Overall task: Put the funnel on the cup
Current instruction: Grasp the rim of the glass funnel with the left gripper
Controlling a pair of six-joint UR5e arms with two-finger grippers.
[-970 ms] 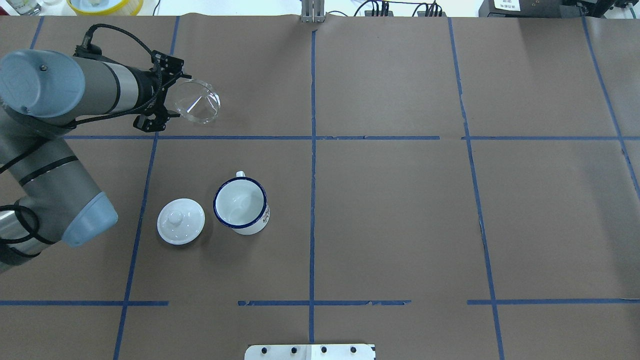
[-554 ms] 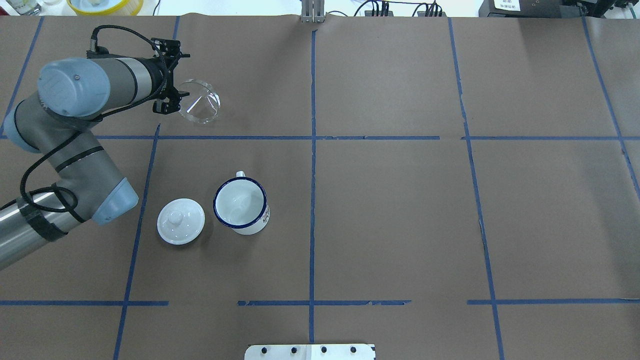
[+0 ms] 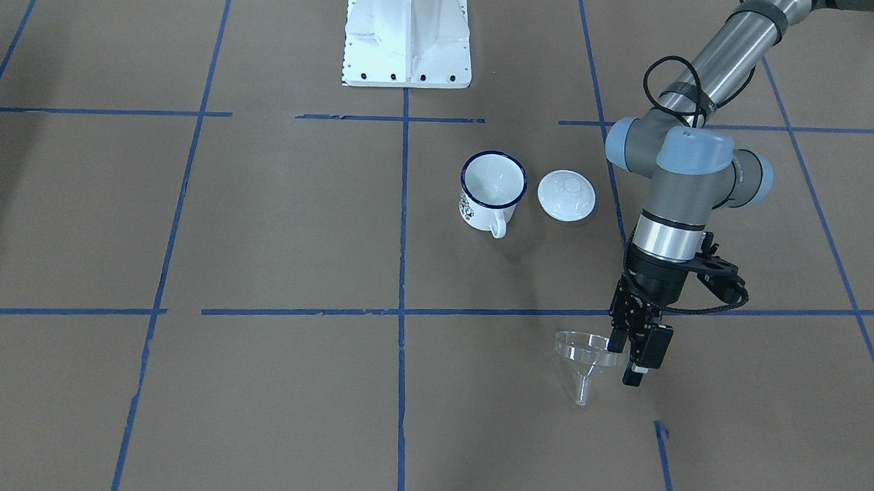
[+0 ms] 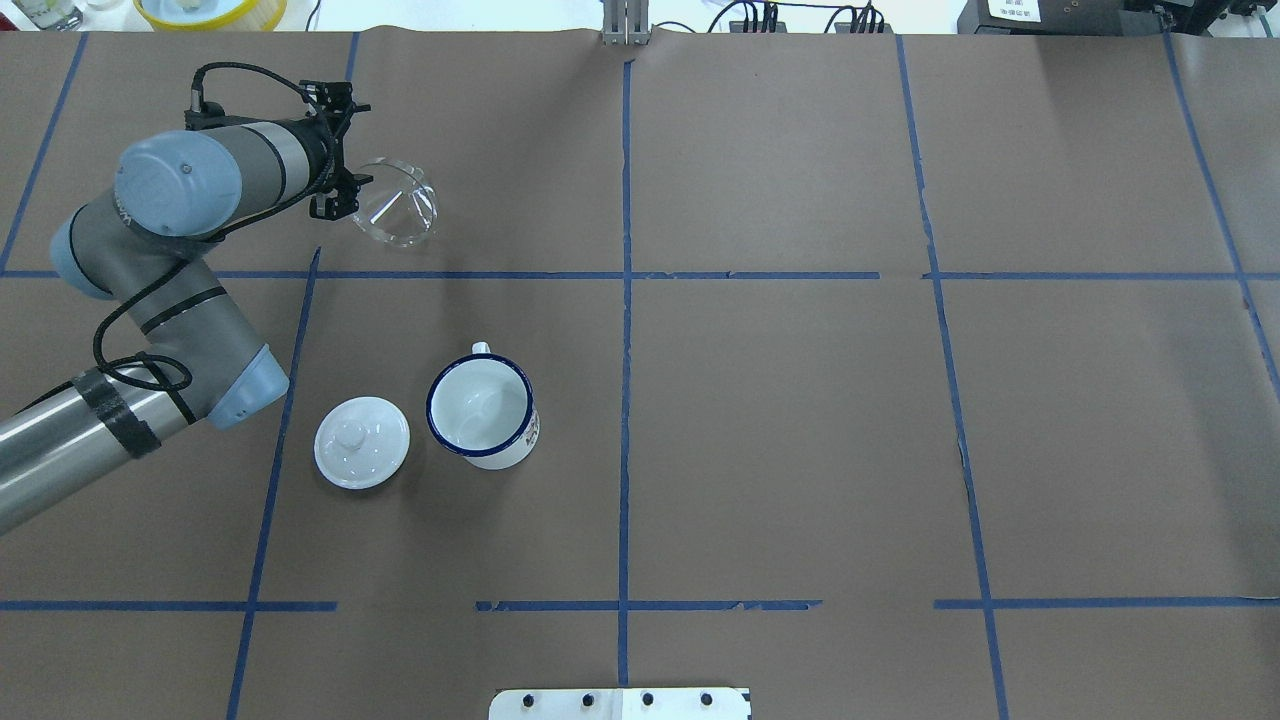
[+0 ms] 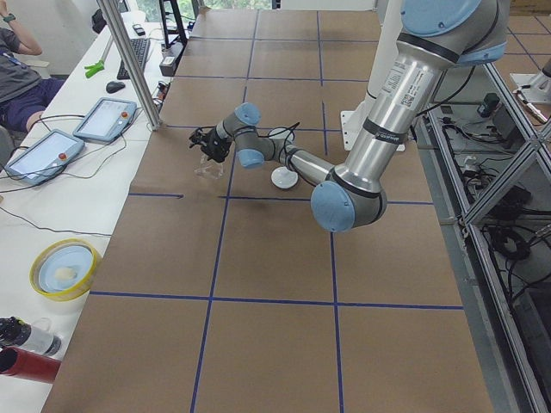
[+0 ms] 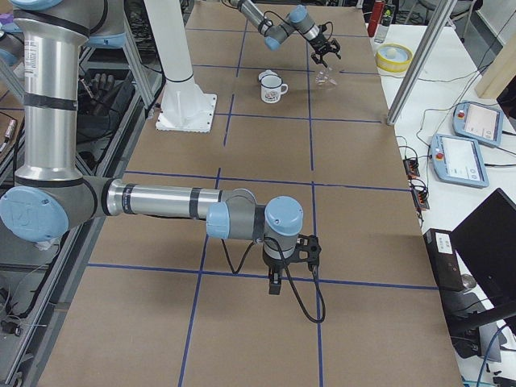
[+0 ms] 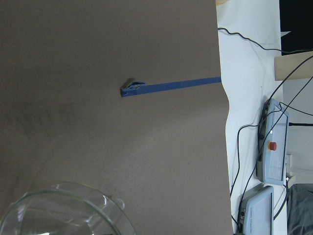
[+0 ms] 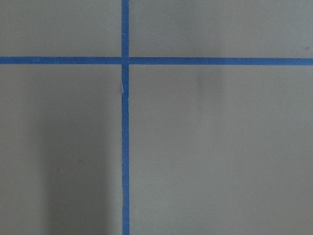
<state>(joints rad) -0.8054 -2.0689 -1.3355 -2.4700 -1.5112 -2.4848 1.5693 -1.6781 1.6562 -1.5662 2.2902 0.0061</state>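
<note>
White lid (image 4: 361, 442) (knobbed) on table (image 4: 800, 450)

Right wrist cam | brown paper cover (image 8: 220, 156) fills my whole frame | horizontal tape line (image 8: 234, 60), blue, runs edge to edge near the top | vertical tape line (image 8: 124, 161), blue, runs top to bottom left of centre | the two cross upper left | faint shadow (image 8: 63, 186) darkens the lower-left paper.

No legible text appears. The cup (image 3: 492, 193) bears a dark print at 7 o'clock, too small to read.
</note>
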